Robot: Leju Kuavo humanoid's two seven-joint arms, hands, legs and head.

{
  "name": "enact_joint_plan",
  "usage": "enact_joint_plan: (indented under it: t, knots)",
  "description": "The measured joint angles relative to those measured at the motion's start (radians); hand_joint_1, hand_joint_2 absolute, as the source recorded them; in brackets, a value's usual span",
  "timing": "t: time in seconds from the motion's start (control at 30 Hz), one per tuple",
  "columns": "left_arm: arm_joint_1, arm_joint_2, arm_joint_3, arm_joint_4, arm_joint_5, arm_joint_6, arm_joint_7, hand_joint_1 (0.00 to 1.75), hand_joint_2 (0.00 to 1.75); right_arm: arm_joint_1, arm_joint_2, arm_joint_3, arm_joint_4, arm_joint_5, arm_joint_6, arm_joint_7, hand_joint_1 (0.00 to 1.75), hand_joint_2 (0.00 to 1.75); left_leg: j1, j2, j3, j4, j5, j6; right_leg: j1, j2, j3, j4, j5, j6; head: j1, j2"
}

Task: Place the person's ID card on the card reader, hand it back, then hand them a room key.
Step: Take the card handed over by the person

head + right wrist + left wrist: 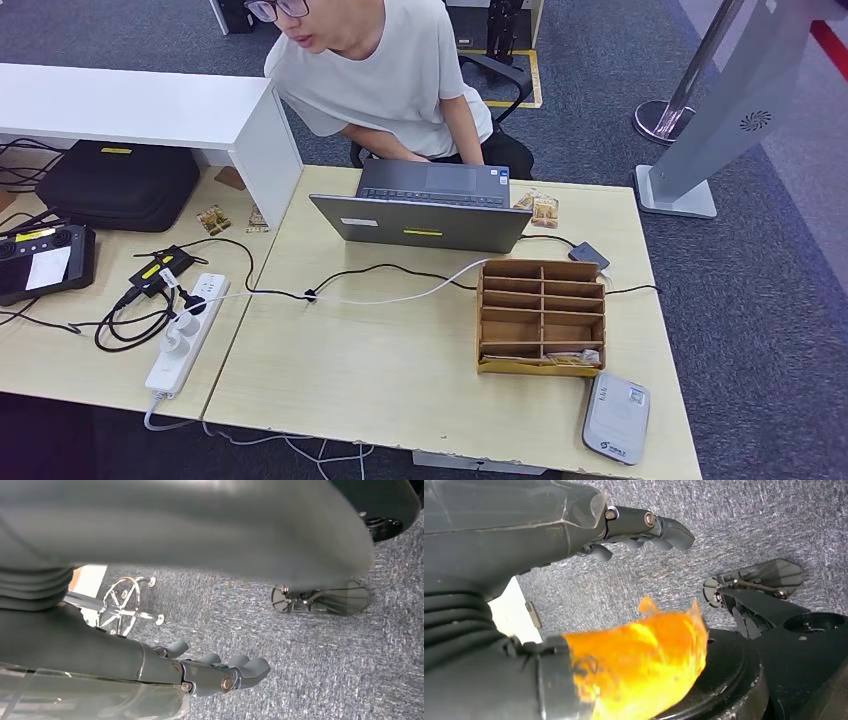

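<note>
Hanging over carpet, my left hand (639, 527) and right hand (220, 672) held nothing, fingers loosely extended; card reader (617, 418) sat at the table (400, 380) front edge.

Your head view is evenly lit and sharp, with only soft shadows under the laptop (430, 212) and just beside the wooden organizer (541, 316). In your left wrist view, an orange blob (639, 660) sits badly out of focus. In your right wrist view, the near grey cover (190, 525) is blurred; the carpet (310, 650) is crisp.
</note>
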Motion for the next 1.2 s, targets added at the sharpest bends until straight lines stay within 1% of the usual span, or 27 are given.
enact_joint_plan:
  t: [0.07, 0.2, 0.3, 0.57, 0.67, 0.83, 0.87, 0.9, 0.97, 1.0, 1.03, 1.2]
  knots:
    - [0.0, 0.0, 0.0, 0.0, 0.0, 0.0, 0.0, 1.75, 0.0, 0.0, 0.0, 0.0, 0.0, 0.0, 0.0, 0.0, 1.75, 0.0, 0.0, 0.0, 0.0, 0.0, 0.0, 0.0, 0.0, 0.0, 0.0, 0.0, 0.0, 0.0, 0.0, 0.0]
    - [0.0, 0.001, 0.0, 0.0, 0.0, 0.0, 0.0, 1.75, 0.0, 0.0, 0.0, 0.0, 0.0, 0.001, 0.0, 0.0, 1.75, 0.0, 0.0, 0.0, 0.0, 0.0, 0.0, 0.0, 0.0, 0.0, 0.0, 0.0, 0.0, 0.0, 0.0, 0.0]
    - [-0.003, 0.018, 0.002, 0.002, 0.006, -0.009, 0.0, 1.75, 0.0, -0.009, 0.0, 0.016, 0.01, 0.02, -0.005, 0.001, 1.75, 0.0, 0.001, 0.0, 0.0, 0.0, 0.0, 0.0, 0.0, 0.0, 0.0, 0.0, 0.0, 0.0, 0.0, 0.0]
    - [-0.034, 0.078, 0.037, 0.062, 0.049, -0.071, -0.001, 1.75, 0.0, -0.061, 0.024, 0.136, 0.087, 0.161, -0.064, 0.025, 1.75, 0.0, 0.002, 0.0, 0.0, 0.0, 0.001, -0.001, 0.001, 0.0, 0.0, 0.001, 0.0, 0.0, 0.0, 0.0]
    - [-0.047, 0.091, 0.05, 0.091, 0.064, -0.089, -0.004, 1.75, 0.0, -0.079, 0.039, 0.179, 0.117, 0.211, -0.091, 0.038, 1.75, 0.0, 0.003, 0.0, 0.0, 0.0, 0.001, -0.002, 0.002, 0.0, 0.0, 0.001, 0.0, 0.0, 0.0, 0.0]
    - [-0.059, 0.104, 0.067, 0.121, 0.086, -0.095, -0.008, 1.75, 0.0, -0.094, 0.058, 0.217, 0.147, 0.255, -0.12, 0.049, 1.75, 0.0, 0.004, 0.0, 0.0, 0.0, 0.001, -0.002, 0.003, 0.0, 0.0, 0.001, 0.0, -0.001, 0.0, 0.0]
    - [-0.063, 0.106, 0.073, 0.129, 0.093, -0.094, -0.012, 1.41, 0.0, -0.099, 0.061, 0.228, 0.156, 0.269, -0.131, 0.053, 1.75, 0.0, 0.004, 0.0, 0.0, 0.0, 0.001, -0.002, 0.003, 0.0, 0.0, 0.001, 0.0, -0.001, 0.0, 0.0]
    - [-0.067, 0.109, 0.079, 0.137, 0.101, -0.089, -0.016, 0.97, 0.0, -0.103, 0.065, 0.239, 0.164, 0.284, -0.144, 0.057, 1.38, 0.0, 0.004, 0.0, 0.0, 0.0, 0.001, -0.002, 0.003, 0.0, 0.0, 0.001, 0.0, -0.001, 0.0, 0.0]
    - [-0.073, 0.114, 0.089, 0.151, 0.114, -0.074, -0.02, 0.1, 0.0, -0.11, 0.071, 0.255, 0.178, 0.308, -0.163, 0.067, 0.51, 0.0, 0.004, 0.0, 0.0, 0.0, 0.001, -0.002, 0.003, 0.0, 0.0, 0.001, 0.0, -0.001, 0.0, 0.0]
    - [-0.076, 0.115, 0.093, 0.157, 0.117, -0.067, -0.017, 0.0, 0.0, -0.113, 0.075, 0.261, 0.184, 0.315, -0.168, 0.073, 0.07, 0.0, 0.004, 0.0, 0.0, 0.0, 0.001, -0.002, 0.003, 0.0, 0.0, 0.001, 0.0, -0.001, 0.0, 0.0]
    - [-0.078, 0.116, 0.095, 0.162, 0.118, -0.062, -0.01, 0.0, 0.0, -0.116, 0.077, 0.267, 0.189, 0.319, -0.168, 0.08, 0.0, 0.0, 0.004, 0.0, 0.0, 0.0, 0.001, -0.002, 0.003, 0.0, 0.0, 0.001, 0.0, -0.001, 0.0, 0.0]
    - [-0.085, 0.118, 0.1, 0.177, 0.118, -0.077, 0.046, 0.0, 0.0, -0.123, 0.082, 0.279, 0.206, 0.327, -0.155, 0.108, 0.0, 0.0, 0.004, 0.0, 0.0, 0.0, 0.002, -0.003, 0.004, 0.0, 0.0, 0.001, 0.0, -0.001, 0.0, 0.0]
